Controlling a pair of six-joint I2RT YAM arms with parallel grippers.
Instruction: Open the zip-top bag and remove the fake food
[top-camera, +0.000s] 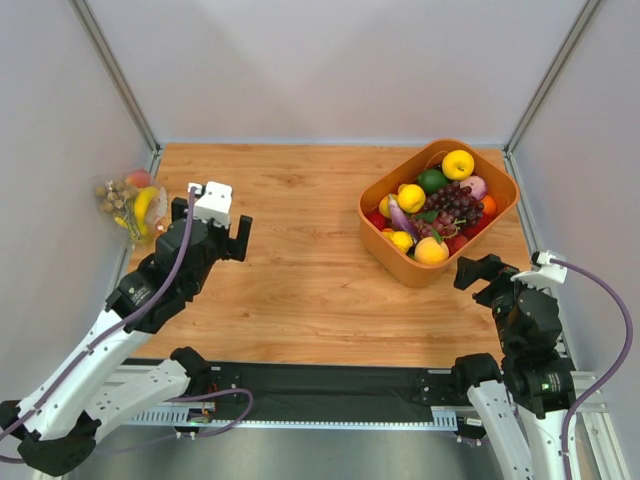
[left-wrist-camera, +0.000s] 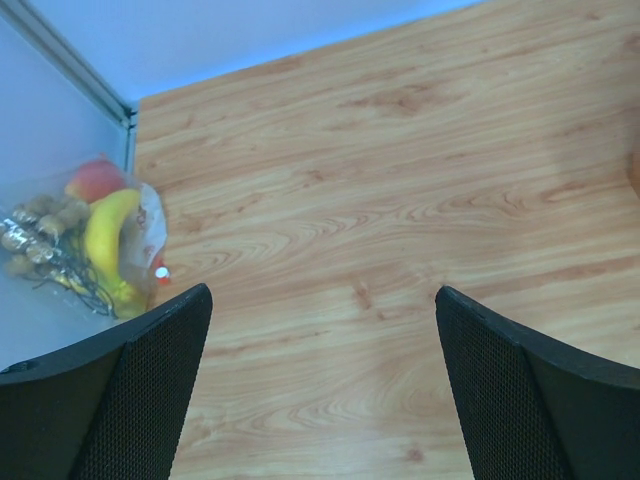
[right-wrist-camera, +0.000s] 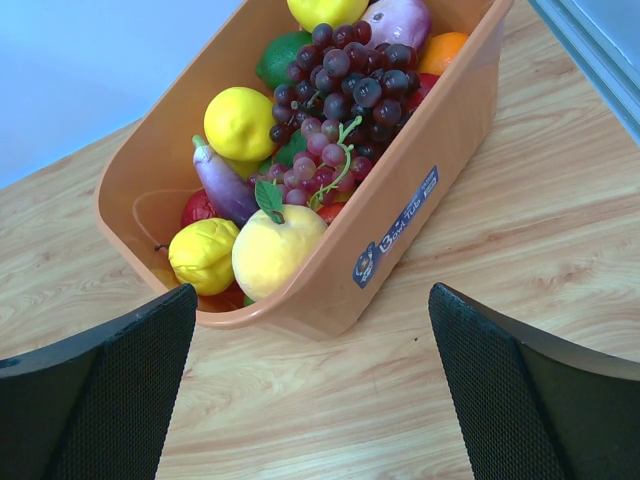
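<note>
Left gripper (left-wrist-camera: 322, 300) spread wide, holding nothing, over bare wood just right of the zip-top bag (left-wrist-camera: 150, 215). Bag against the left wall at the table's far-left corner, fake food (left-wrist-camera: 105, 240) inside. Right gripper (right-wrist-camera: 312, 292) likewise agape and empty, facing the orange bin (right-wrist-camera: 400, 215) of fruit.
</note>
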